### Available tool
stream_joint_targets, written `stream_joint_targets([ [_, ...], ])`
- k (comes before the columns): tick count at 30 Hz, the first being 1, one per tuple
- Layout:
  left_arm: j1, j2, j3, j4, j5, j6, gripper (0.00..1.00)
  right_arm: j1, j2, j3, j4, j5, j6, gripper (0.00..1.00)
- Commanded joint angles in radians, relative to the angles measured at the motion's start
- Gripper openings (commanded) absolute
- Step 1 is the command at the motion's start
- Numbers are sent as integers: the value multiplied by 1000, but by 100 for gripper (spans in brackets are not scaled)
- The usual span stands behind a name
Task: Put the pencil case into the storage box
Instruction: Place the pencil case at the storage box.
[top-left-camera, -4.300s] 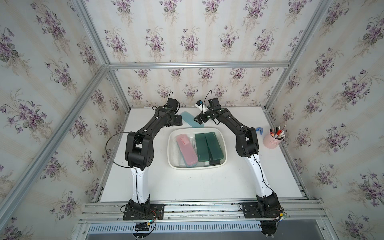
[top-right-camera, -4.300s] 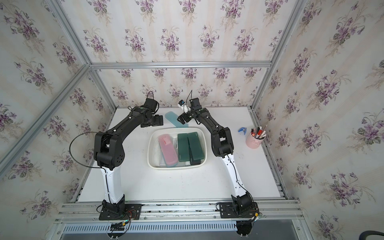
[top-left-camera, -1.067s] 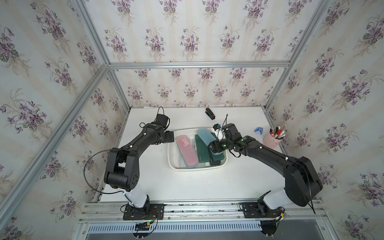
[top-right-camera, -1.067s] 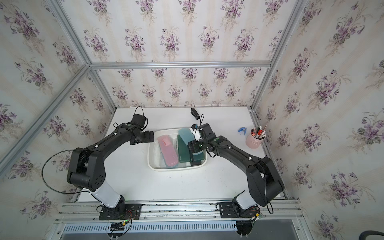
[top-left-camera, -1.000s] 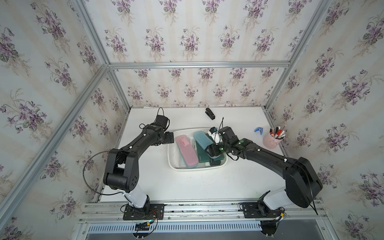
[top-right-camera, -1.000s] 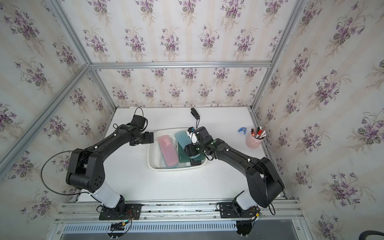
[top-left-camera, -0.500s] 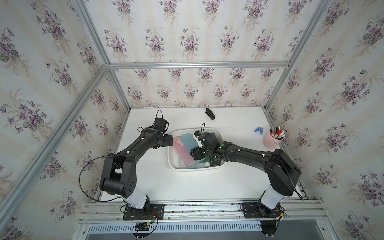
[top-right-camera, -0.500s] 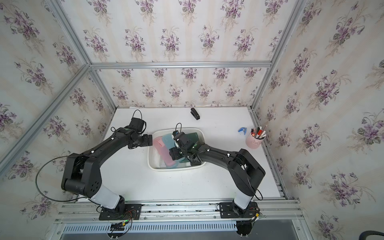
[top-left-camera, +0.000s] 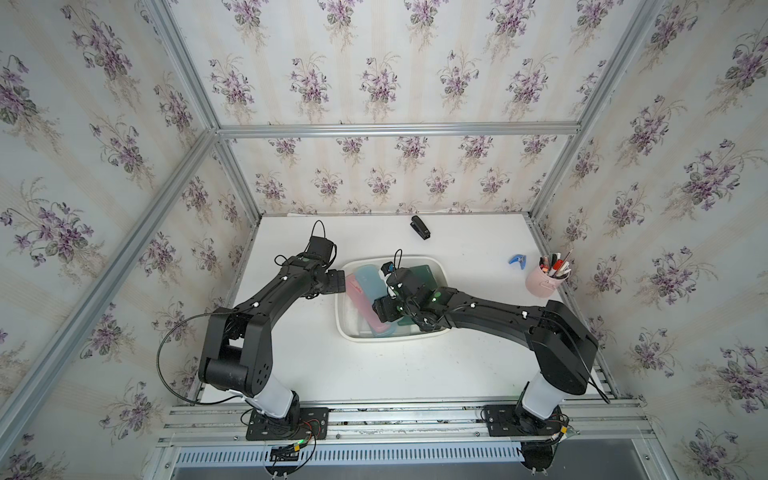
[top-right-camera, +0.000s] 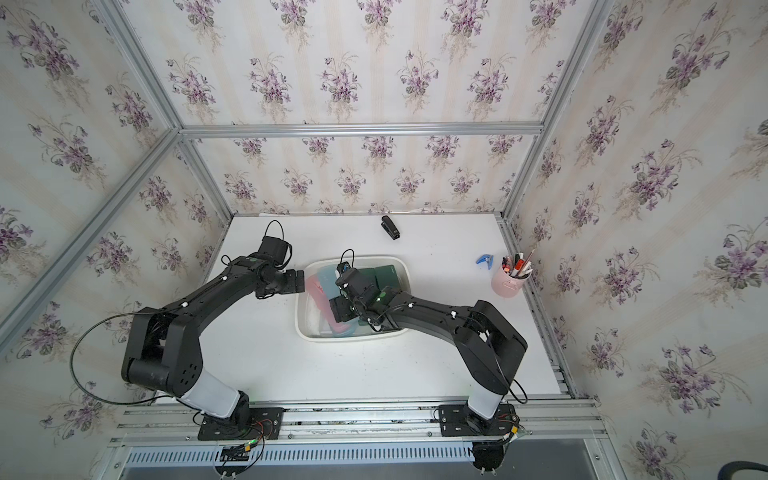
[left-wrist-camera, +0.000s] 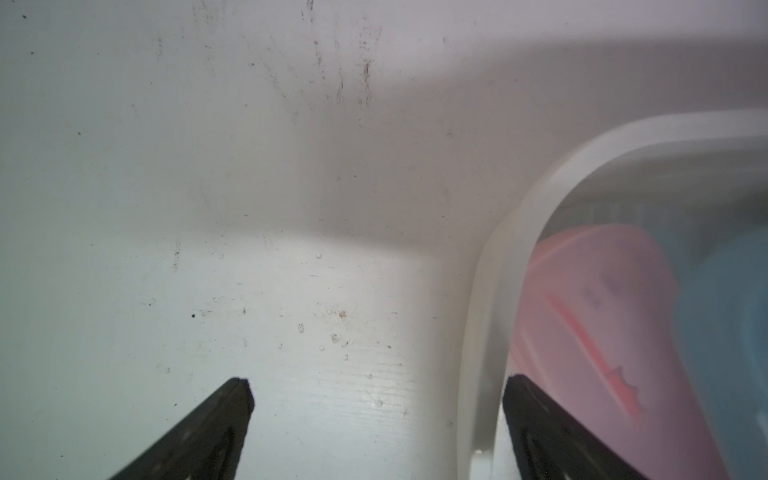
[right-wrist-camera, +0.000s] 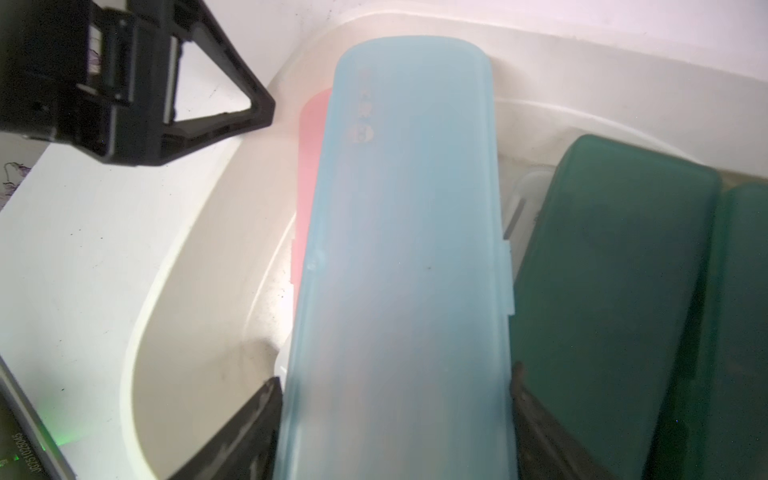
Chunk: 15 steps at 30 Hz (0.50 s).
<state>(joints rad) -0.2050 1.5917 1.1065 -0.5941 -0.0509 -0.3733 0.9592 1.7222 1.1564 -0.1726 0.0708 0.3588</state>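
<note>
Blue case (right-wrist-camera: 399, 249): inside the box outline, lying lengthwise over the pink case. Its far end is near the far wall. I cannot tell whether it already rests there.
Right hand (right-wrist-camera: 395, 378): clenched on the blue case's near end, with one finger on each long side.
Pink case (left-wrist-camera: 602, 311): beneath the blue one, along the box wall nearest the left arm.
Green cases (right-wrist-camera: 615, 291): two side by side, filling the rest of the box. The nearer one is just beside the blue case and one right finger.
Box (top-left-camera: 390, 337): white tub on the surface (left-wrist-camera: 208, 166), between the two arms.
Left hand (left-wrist-camera: 376, 381): released and spread wide, grasping nothing. It straddles the box rim, one finger outside above the surface and one inside over the pink case.
Step in hand: probably setting the blue case down and letting go.
Doing it well: lower until the case sits level on the pink one. Then part the fingers only slightly, since the green case crowds one side, and lift straight up.
Risk: a dragged finger could tip the blue case off the pink one or shift the box. The left hand could brace the rim.
</note>
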Motion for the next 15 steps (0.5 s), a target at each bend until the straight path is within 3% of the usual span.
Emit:
stream_joint_targets([
  [1,1,-10,-6,11,-12,10,99,10,18,10,20,22,-9,69],
  [9,-17,-60,-30,4,-3,-4,99,2,-1,-15,-33,130,-19,69],
  [15,-117,-115,-55,-26,-17,-18,99,-55,-115,-144,-25,163,-3,69],
])
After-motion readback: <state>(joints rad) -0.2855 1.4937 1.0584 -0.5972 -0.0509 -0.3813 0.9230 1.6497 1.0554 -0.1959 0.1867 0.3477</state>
